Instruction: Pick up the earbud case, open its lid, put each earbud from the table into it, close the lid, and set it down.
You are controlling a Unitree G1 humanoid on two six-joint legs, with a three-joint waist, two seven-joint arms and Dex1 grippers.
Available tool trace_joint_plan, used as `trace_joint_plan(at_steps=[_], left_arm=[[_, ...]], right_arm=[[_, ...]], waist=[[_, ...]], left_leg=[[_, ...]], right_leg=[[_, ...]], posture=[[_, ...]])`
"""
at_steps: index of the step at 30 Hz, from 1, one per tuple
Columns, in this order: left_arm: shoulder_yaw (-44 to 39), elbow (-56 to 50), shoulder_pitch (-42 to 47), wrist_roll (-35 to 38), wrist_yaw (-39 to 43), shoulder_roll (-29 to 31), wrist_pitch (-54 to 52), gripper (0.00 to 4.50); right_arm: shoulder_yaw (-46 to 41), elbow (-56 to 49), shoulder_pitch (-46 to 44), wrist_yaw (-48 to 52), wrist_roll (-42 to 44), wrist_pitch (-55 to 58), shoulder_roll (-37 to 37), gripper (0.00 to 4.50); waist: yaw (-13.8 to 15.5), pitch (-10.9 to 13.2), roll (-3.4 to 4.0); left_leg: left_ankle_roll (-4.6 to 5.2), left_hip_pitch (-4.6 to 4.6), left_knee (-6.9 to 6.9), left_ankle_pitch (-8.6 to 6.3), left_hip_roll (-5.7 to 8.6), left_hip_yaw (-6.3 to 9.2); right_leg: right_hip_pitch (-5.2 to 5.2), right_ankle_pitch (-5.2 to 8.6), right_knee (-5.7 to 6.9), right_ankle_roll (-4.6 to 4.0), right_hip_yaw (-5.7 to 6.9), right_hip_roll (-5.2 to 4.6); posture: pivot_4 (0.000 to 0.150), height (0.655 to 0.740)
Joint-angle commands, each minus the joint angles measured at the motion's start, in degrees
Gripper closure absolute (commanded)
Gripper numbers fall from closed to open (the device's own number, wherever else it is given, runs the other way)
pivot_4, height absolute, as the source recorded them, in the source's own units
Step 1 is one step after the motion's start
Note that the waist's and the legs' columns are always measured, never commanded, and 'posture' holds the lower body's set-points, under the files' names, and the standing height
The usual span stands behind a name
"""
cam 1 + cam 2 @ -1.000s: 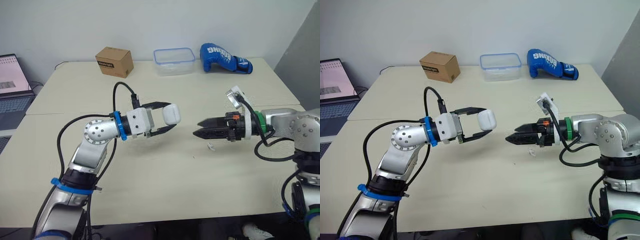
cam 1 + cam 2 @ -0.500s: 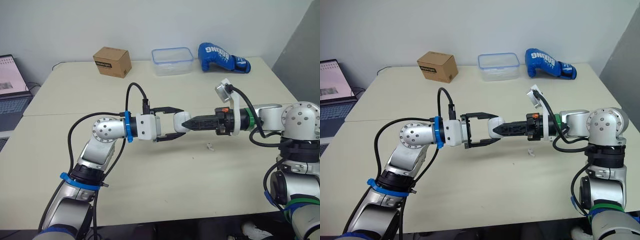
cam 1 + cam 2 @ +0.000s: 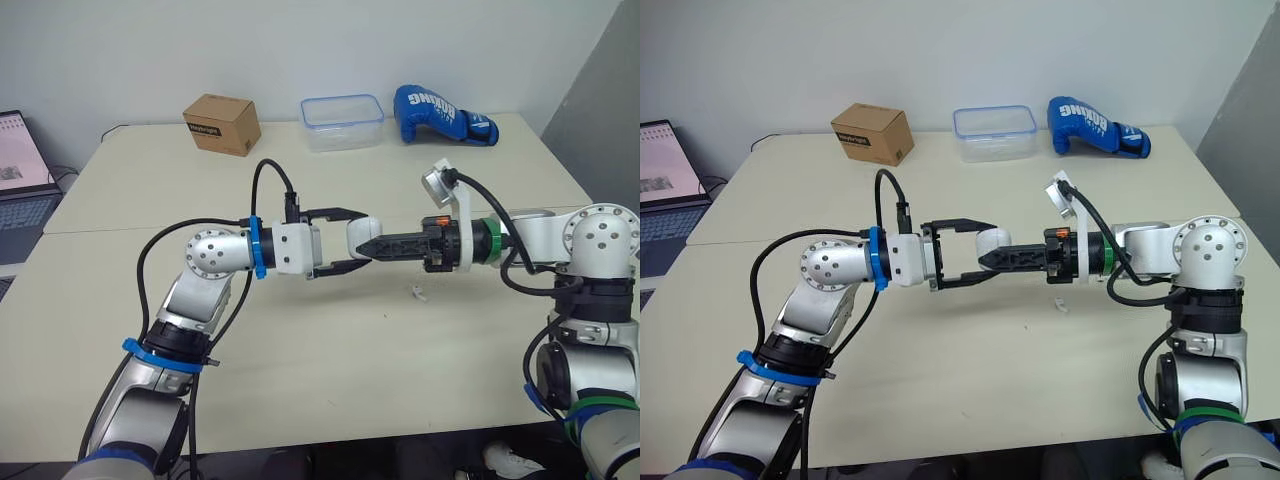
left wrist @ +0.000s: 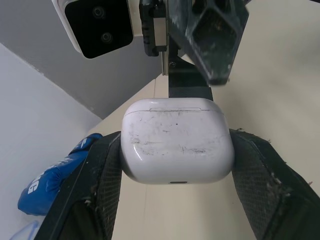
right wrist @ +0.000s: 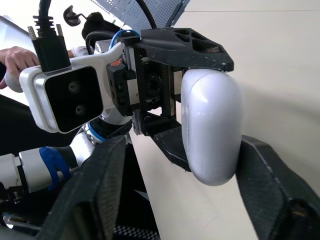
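The white earbud case (image 3: 358,236) hangs above the middle of the table, lid closed, with my left gripper (image 3: 357,240) shut on its two sides. The left wrist view has the case (image 4: 175,145) squeezed between both pads. My right gripper (image 3: 369,246) reaches in from the right and its tips meet the case's end. Seen from the right wrist, the case (image 5: 210,125) stands between the spread fingers, close to one finger (image 5: 270,190) and apart from the other. One small white earbud (image 3: 421,293) lies on the table below the right forearm.
Along the far edge of the table (image 3: 300,340) stand a cardboard box (image 3: 222,123), a clear plastic container (image 3: 342,108) and a blue boxing glove (image 3: 445,115). A laptop (image 3: 15,170) is off the left side. A person's hand (image 5: 17,57) is in the right wrist view.
My right gripper has travelled left from a gap away until its tips reach the case. My left arm has stretched rightward with the case to meet it.
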State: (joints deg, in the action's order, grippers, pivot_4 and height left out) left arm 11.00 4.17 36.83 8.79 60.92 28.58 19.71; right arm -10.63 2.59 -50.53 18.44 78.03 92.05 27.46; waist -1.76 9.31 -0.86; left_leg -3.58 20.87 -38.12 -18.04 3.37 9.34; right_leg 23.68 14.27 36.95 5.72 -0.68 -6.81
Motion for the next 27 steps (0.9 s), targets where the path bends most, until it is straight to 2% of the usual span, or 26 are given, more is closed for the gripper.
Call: trace_joint_plan(at_steps=[1, 13, 16, 21, 22, 27], left_arm=[[0.0, -0.8, 1.6, 0.6, 0.2, -0.6, 1.2, 1.73], [0.1, -1.1, 1.7, 0.4, 0.0, -1.1, 1.1, 1.73], [0.2, -1.2, 1.7, 0.4, 0.0, -1.1, 1.0, 1.73], [0.3, -1.3, 1.4, 0.4, 0.5, -0.7, 1.1, 1.73], [0.4, -1.3, 1.3, 0.5, 0.6, -0.6, 1.2, 1.73], [0.6, -1.3, 1.3, 0.7, 1.4, -0.3, 0.6, 1.73]], right_arm=[[-1.7, -0.4, -0.6, -2.1, 3.9, 0.4, -0.2, 1.12], [-0.4, 0.4, -0.3, -7.7, 10.1, -0.8, 0.0, 1.12], [-0.1, 0.4, -0.2, -8.7, 11.5, -1.5, 0.2, 1.71], [0.7, 0.2, 0.0, -10.2, 13.7, -2.6, 0.7, 3.49], [0.8, 0.3, 0.0, -10.3, 13.9, -2.8, 0.8, 3.72], [1.5, -0.1, 0.7, -11.5, 16.0, -4.3, 1.6, 3.7]], waist=[[0.0, 0.0, 0.0], [0.0, 0.0, 0.0], [0.0, 0.0, 0.0], [-0.1, 0.0, 0.01], [-0.1, 0.0, 0.01], [-0.1, 0.0, 0.01]], left_leg=[[0.0, 0.0, 0.0, 0.0, 0.0, 0.0], [0.0, 0.0, 0.0, 0.0, 0.0, 0.0], [0.0, 0.0, 0.0, 0.0, 0.0, 0.0], [0.0, 0.01, 0.0, 0.0, 0.0, -0.01], [0.0, 0.0, 0.0, 0.0, 0.0, -0.01], [0.01, 0.01, 0.0, 0.0, 0.0, -0.01]], right_leg=[[0.0, 0.0, 0.0, 0.0, 0.01, 0.0], [0.0, 0.0, 0.01, 0.0, 0.0, 0.0], [0.0, 0.0, 0.01, 0.0, 0.0, 0.0], [0.01, 0.0, 0.01, 0.0, -0.01, 0.0], [0.01, 0.0, 0.01, 0.0, -0.01, 0.0], [0.01, 0.0, 0.01, 0.0, -0.01, 0.01]], posture=[[0.15, 0.7307], [0.15, 0.7307], [0.15, 0.7307], [0.15, 0.7307], [0.15, 0.7307], [0.15, 0.7307]])
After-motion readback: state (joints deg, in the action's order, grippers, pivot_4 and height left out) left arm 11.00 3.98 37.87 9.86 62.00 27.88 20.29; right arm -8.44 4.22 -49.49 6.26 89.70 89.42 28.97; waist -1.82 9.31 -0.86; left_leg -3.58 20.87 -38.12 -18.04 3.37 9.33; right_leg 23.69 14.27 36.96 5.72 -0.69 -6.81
